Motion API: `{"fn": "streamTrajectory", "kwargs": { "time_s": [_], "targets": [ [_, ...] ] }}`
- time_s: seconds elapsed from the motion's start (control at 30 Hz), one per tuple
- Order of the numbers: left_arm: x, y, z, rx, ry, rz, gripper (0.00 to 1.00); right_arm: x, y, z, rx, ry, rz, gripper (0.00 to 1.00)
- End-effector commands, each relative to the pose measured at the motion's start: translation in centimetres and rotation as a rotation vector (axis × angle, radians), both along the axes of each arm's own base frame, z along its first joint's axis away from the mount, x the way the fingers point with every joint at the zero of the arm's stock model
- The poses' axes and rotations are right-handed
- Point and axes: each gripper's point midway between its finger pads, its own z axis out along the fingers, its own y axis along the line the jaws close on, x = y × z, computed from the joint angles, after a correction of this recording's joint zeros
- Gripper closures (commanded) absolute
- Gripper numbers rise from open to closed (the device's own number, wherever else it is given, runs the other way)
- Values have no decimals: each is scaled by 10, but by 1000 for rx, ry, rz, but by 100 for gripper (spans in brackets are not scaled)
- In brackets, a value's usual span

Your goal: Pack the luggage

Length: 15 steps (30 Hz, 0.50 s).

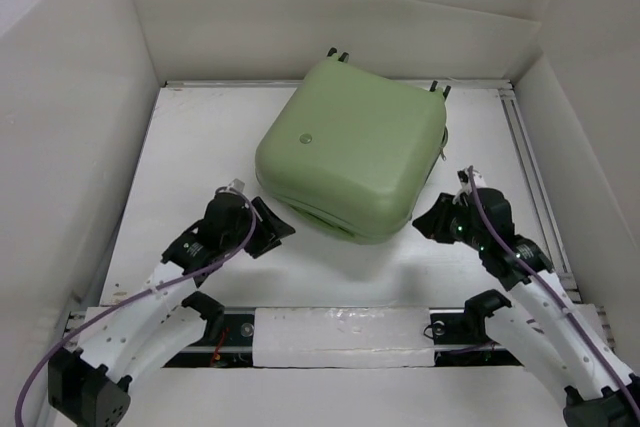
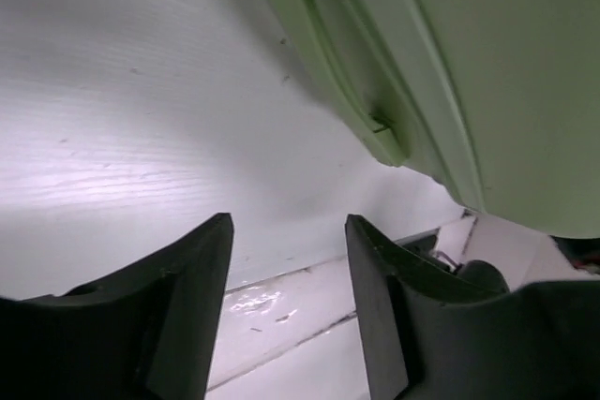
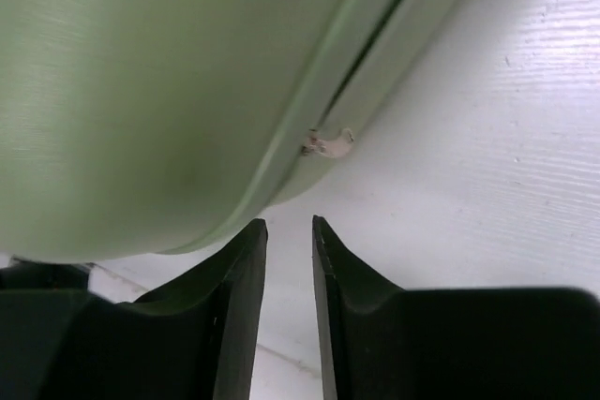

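We flank closed luggage near worktop's far edge, probably for zipper seam: left tool released, right tool narrowed, both empty.

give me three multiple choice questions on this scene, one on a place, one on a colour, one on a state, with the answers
1. Where is the left pincer relative to the suitcase?
A. on top of it
B. by its near-left corner
C. inside it

2. What colour is the suitcase's shell?
A. pale green
B. red
C. black

3. What state is the suitcase in?
A. open, with the lining showing
B. shut, lying flat on the table
C. standing upright on its wheels

Answers:
1 B: the top view shows it low over the table beside that corner.
2 A: every view shows a pale green shell.
3 B: the halves meet at the seam, no lining shows, and a broad face is turned up.
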Motion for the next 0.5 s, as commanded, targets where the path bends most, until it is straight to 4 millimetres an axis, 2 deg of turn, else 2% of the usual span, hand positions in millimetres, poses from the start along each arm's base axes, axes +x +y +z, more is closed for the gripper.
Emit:
{"fn": "streamTrajectory", "kwargs": {
  "time_s": [0.0, 0.03, 0.07, 0.1, 0.17, 0.2, 0.23, 0.27, 0.3, 0.33, 0.37, 0.4, 0.47],
  "targets": [
    [22, -34, 37, -184, -107, -56, 51, 21, 1, 8, 46, -126, -34, 66],
    [26, -37, 36, -181, -116, -61, 50, 26, 5, 15, 59, -177, -17, 65],
    [29, -40, 29, -175, -95, -68, 50, 32, 1, 11, 57, -175, -38, 65],
    [37, -45, 35, -185, -128, -75, 48, 32, 3, 4, 57, -172, -13, 62],
    [40, -53, 23, -146, -95, -81, 48, 42, 2, 5, 63, -209, 2, 60],
    [44, -58, 27, -133, -106, -83, 48, 42, 5, 2, 61, -212, 18, 58],
    [42, -64, 24, -114, -101, -94, 48, 45, 5, 3, 63, -220, 18, 55],
    [46, -68, 12, -66, -86, -82, 48, 48, 6, 8, 59, -253, 25, 54],
    [37, -80, 9, -44, -79, -123, 48, 48, 6, 5, 52, -255, 19, 54],
    [38, -88, 15, -50, -82, -123, 48, 50, 6, 0, 41, -254, 24, 53],
    [35, -92, 10, -48, -63, -121, 48, 53, 8, 1, 41, -276, 36, 53],
    [34, -100, 15, -55, -77, -124, 48, 55, 11, 3, 32, -298, 63, 53],
    [41, -101, 15, -63, -80, -85, 50, 56, 13, -14, 8, -267, 103, 55]
  ]
}}
